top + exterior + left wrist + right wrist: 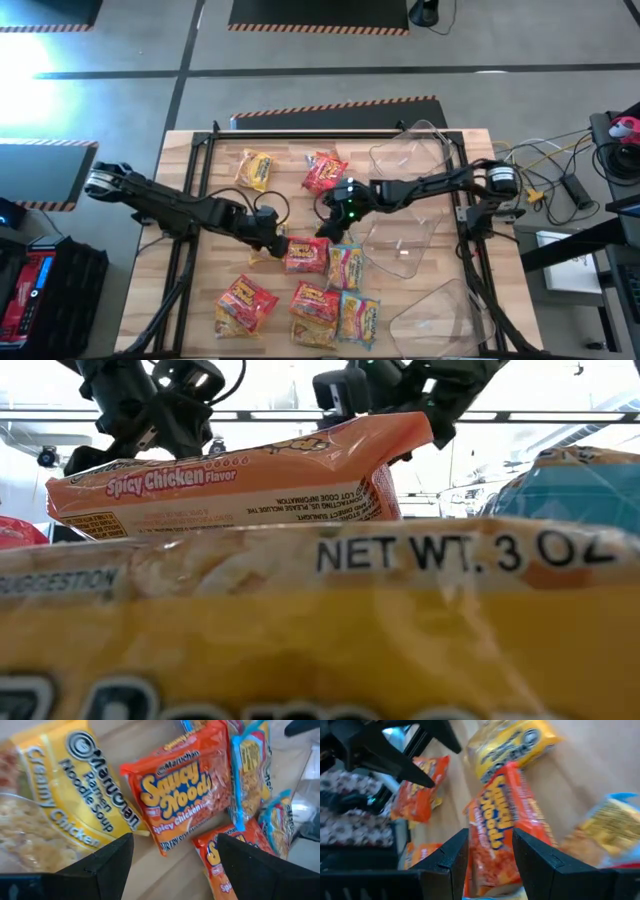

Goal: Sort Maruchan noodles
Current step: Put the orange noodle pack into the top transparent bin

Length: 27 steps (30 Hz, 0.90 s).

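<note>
Several Maruchan noodle packets lie flat on the wooden table (200, 160). A red Saucy Noodles packet (307, 255) lies at the middle, with a light blue one (346, 266) at its right and a yellow Creamy Chicken packet (65, 795) partly under my left arm. My left gripper (277, 243) hangs open, just left of the red packet (182, 795), and nothing is between its fingers. From the right, my right gripper (330, 232) slants down over that red packet (502, 820). Its fingers (455, 850) stand a narrow gap apart and hold nothing.
More packets lie apart: yellow (255, 170) and red (325, 173) toward the far edge, and red (245, 303), red (315, 305) and light blue (360, 318) near the front edge. Clear plastic tubs (410, 160) (405, 245) (440, 315) fill the table's right side.
</note>
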### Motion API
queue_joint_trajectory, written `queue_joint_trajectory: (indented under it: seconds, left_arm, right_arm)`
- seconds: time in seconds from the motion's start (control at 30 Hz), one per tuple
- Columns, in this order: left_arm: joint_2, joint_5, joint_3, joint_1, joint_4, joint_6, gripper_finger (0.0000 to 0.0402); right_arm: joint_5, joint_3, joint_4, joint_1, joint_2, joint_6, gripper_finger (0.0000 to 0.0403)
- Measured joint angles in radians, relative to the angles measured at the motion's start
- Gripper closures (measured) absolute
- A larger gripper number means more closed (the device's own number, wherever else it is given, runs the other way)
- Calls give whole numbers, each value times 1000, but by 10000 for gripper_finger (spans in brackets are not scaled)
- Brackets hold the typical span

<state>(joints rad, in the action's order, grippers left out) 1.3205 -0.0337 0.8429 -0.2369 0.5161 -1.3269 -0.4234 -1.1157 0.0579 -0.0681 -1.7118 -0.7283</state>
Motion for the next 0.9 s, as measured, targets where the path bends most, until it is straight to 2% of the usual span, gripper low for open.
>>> queue_joint_trajectory:
  seconds: [0.13, 0.27, 0.47, 0.9]
  left_arm:
    - [30, 33, 0, -9, -45, 8, 132]
    - [66, 62, 0, -28, -93, 0, 132]
    - [93, 63, 0, -63, -139, -42, 132]
    - [96, 47, 0, -136, -202, -165, 132]
  right_arm:
    - [-101, -70, -4, 4, -62, 26, 264]
    - [-159, -142, -97, 8, -112, 74, 264]
    - [-152, -244, -351, 9, -164, 228, 264]
    - [-153, -267, -409, 9, -243, 345, 264]
